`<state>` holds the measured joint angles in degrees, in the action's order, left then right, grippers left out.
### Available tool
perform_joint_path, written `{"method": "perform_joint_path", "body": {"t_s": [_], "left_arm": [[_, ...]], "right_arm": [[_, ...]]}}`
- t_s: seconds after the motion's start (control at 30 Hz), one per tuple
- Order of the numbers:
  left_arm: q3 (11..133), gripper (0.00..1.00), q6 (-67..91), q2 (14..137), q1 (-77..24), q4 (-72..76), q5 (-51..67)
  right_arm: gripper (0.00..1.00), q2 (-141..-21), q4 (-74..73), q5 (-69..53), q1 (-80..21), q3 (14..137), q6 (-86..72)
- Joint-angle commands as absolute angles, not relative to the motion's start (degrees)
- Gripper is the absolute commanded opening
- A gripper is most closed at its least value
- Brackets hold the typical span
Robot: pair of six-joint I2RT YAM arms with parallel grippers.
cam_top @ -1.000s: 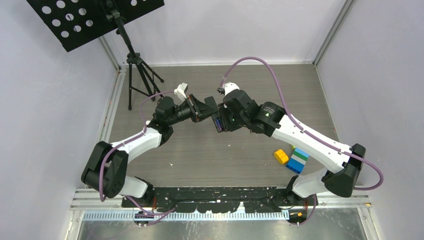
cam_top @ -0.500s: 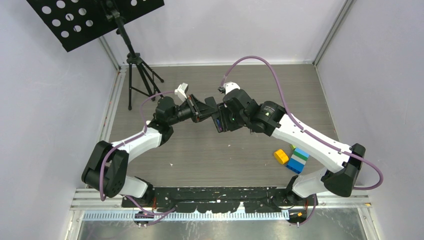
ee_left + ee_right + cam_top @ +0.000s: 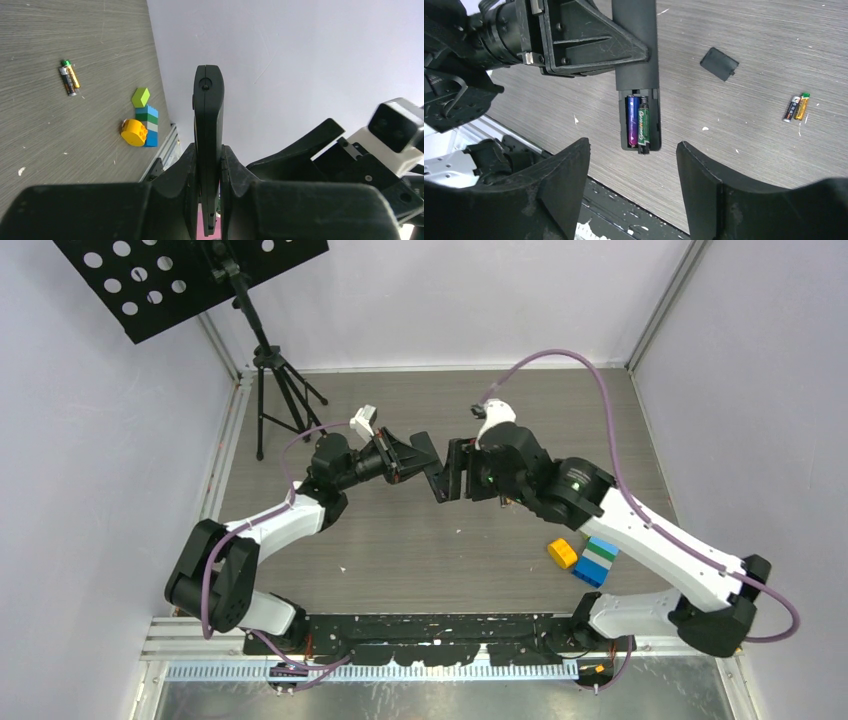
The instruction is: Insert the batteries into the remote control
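Note:
My left gripper (image 3: pixel 208 155) is shut on the black remote control (image 3: pixel 208 130) and holds it edge-on above the table. In the right wrist view the remote (image 3: pixel 636 50) shows its open battery bay with a purple-blue battery (image 3: pixel 632 117) and a dark green battery (image 3: pixel 643 125) side by side inside. My right gripper (image 3: pixel 633 185) is open and empty, a short way back from the bay end. Two loose batteries (image 3: pixel 796 107), one black and one gold, lie together on the table; they also show in the left wrist view (image 3: pixel 69 77). From above, the two grippers face each other at the remote (image 3: pixel 436 478).
The black battery cover (image 3: pixel 719 63) lies flat on the table beyond the remote. A yellow toy block (image 3: pixel 562 553) and a blue, white and green block stack (image 3: pixel 597 560) sit at the right front. A tripod music stand (image 3: pixel 275 390) stands at the back left.
My right arm has moved up, so its gripper now stands a little away from the remote's end. The left arm and the remote have held still.

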<state>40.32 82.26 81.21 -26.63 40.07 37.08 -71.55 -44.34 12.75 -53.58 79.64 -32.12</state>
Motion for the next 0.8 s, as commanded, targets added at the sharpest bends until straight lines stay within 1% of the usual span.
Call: {"method": "perform_joint_path", "body": {"t_s": [0.0,0.13,0.33,0.6,0.7,0.77], "left_arm": [[41.5,0.0,83.9,80.6,-26.8,44.4,36.5],[41.2,0.0,87.3,80.1,-26.8,47.4,35.3],[41.0,0.0,93.3,78.8,-26.8,49.5,32.3],[38.9,0.0,103.3,77.5,-26.9,50.9,29.3],[37.9,0.0,105.1,76.8,-26.9,51.0,28.7],[37.7,0.0,105.8,76.4,-26.9,51.1,28.6]], "right_arm": [[0.71,-64.2,-35.0,18.2,-53.6,72.9,-42.8],[0.74,-58.4,-25.8,19.1,-53.6,64.4,-51.7],[0.76,-52.7,-11.3,18.1,-53.6,53.8,-60.3],[0.76,-50.0,3.5,19.1,-53.6,46.9,-67.5],[0.76,-49.8,5.7,20.0,-53.6,46.4,-68.3],[0.74,-50.3,6.0,20.2,-53.5,46.4,-69.2]]}}
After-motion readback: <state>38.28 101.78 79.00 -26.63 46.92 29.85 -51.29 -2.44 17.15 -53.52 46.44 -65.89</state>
